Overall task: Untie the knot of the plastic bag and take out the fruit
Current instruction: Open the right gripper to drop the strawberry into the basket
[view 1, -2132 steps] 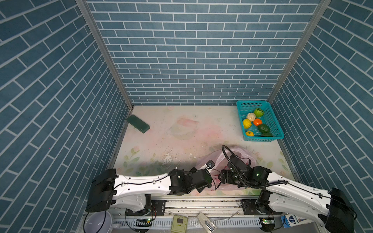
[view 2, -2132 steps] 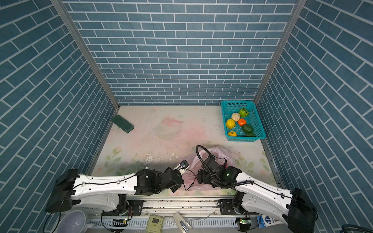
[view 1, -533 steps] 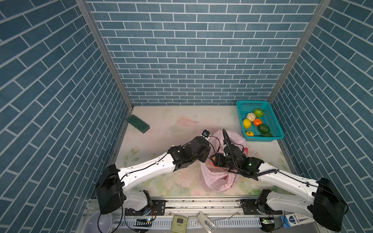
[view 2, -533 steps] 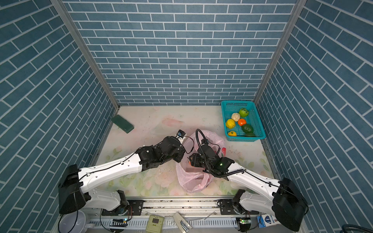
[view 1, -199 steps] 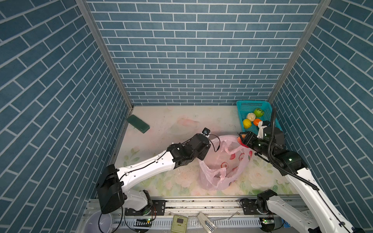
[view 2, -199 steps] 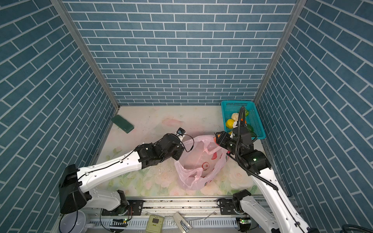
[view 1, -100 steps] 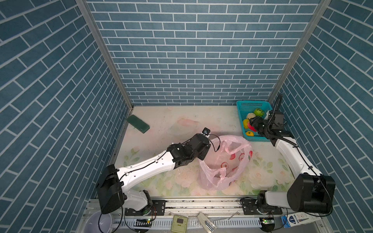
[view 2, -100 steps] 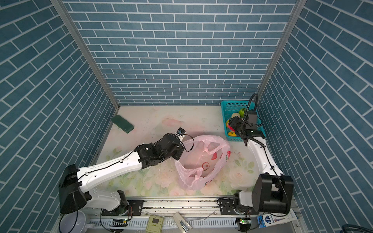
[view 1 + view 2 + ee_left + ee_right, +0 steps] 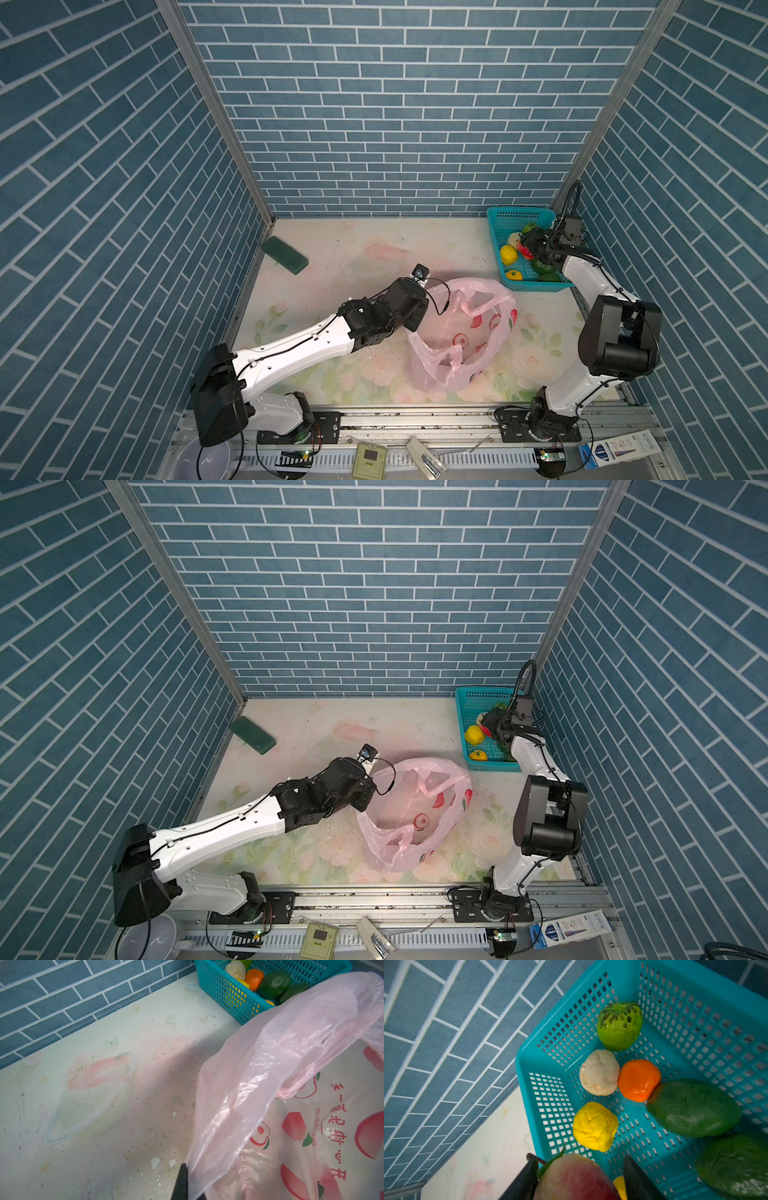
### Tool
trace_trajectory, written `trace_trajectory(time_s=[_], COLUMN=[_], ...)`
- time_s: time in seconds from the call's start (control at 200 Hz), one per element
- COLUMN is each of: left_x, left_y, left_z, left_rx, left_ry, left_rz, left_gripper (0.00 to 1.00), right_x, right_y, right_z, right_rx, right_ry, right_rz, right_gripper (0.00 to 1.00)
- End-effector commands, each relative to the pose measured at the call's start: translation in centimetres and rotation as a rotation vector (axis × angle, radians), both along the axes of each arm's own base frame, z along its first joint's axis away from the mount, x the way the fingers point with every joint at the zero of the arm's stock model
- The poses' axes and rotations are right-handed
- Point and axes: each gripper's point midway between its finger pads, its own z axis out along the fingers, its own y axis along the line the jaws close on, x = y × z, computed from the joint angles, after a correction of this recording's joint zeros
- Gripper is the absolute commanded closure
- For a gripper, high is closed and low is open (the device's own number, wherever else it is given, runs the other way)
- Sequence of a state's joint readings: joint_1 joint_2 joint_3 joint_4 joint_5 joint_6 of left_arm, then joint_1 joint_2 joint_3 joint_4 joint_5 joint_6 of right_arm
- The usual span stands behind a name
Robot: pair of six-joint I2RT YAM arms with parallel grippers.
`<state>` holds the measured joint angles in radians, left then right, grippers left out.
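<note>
White arm links (image 9: 299,353), black joint housings (image 9: 615,345); black cables (image 9: 564,208), black shoulder blocks (image 9: 216,399)

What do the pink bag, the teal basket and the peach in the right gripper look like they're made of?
Pink bag: thin plastic film, glossy and translucent; it wrinkles and its print shows through.
Teal basket: rigid moulded plastic, smooth, with gridded holes.
Toy peach in the right gripper: probably foam or soft plastic, judging by the blended red-cream painted skin; I can't tell for sure.
</note>
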<state>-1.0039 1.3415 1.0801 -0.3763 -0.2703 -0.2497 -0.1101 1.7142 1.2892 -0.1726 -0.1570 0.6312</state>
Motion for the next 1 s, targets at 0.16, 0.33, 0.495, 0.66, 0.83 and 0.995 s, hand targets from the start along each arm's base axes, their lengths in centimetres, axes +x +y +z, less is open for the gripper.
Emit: trace_trajectory(time_s=[0.16,0.33,0.495,0.66,0.83,0.995], left_x=[0.1,0.1,0.3,1.0,2.0,2.6], left_y=[1.0,1.0,1.0,1.1,1.4,2.0], left_z=[0.3,0.2,0.4,1.0,1.6,1.6], left_rx=[-0.008,-0.013,-0.021,-0.031,-0.029,-0.023], left_ry=[-0.021,-0.021,-0.028,-0.039,-0.056,-0.063], left_rz=[0.031,0.034,0.043,0.058,0.07,0.082], left_gripper=[1.0,1.0,1.0,1.0,1.0,1.0], right_x=[0.6,0.1,-1.0,-3.0,-6.0,-9.5], right_y=[-1.3,-1.4,-1.1,0.0,2.0,4.4], right_z=[0.8,1.7,3.3,5.1,7.5,8.8], right_rx=[-0.083,-0.098,-0.096,-0.067,-0.001,0.093], right_ry=[0.027,0.015,-0.009,-0.027,-0.046,-0.05], right_rz=[0.008,0.002,0.012,0.05,0.123,0.204], right_gripper=[0.14,0.09,0.08,0.08,0.08,0.08])
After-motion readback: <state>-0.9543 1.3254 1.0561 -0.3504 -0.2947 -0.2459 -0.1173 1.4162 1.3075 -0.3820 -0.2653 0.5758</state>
